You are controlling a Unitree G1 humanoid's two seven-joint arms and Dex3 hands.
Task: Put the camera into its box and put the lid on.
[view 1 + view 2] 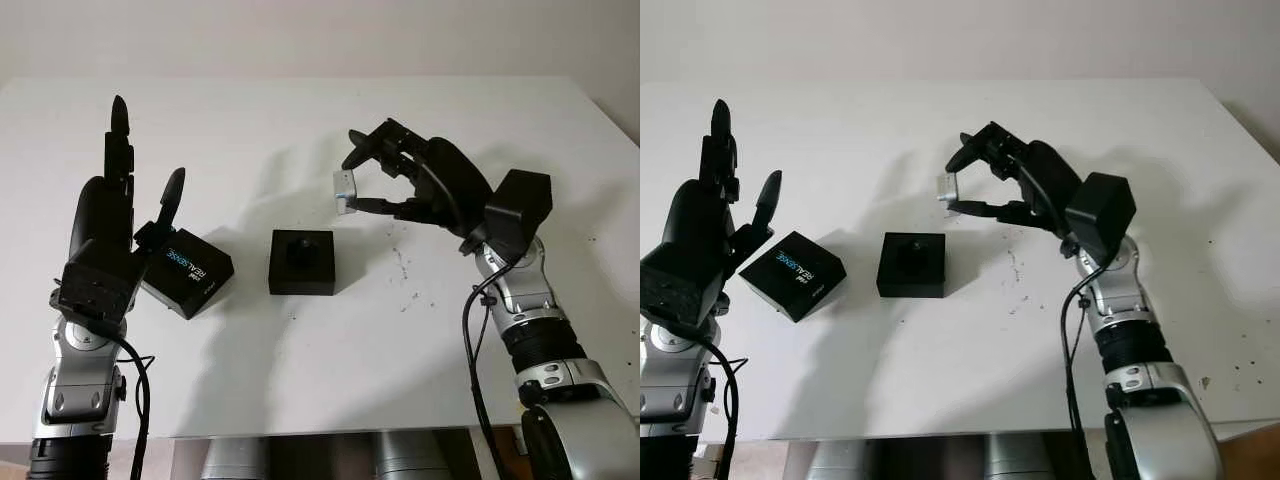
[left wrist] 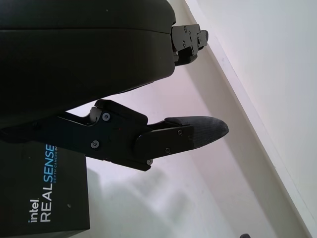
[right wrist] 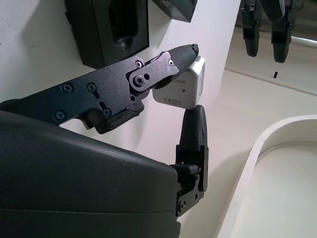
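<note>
My right hand point(image 1: 372, 176) hovers above the white table, a little right of and beyond the open black box point(image 1: 301, 262). It is shut on the small silver camera point(image 1: 345, 191), pinched between its fingers point(image 3: 190, 126); the same camera point(image 3: 181, 85) shows in the right wrist view. The box has a dark foam recess and stands at the table's middle. The black lid point(image 1: 187, 272), printed "REALSENSE", lies left of the box. My left hand point(image 1: 118, 215) is raised upright just left of the lid, open and holding nothing.
The white table point(image 1: 300, 130) runs back to a pale wall. Small dark specks point(image 1: 405, 275) dot the surface right of the box. The front edge of the table point(image 1: 320, 432) lies near my arms.
</note>
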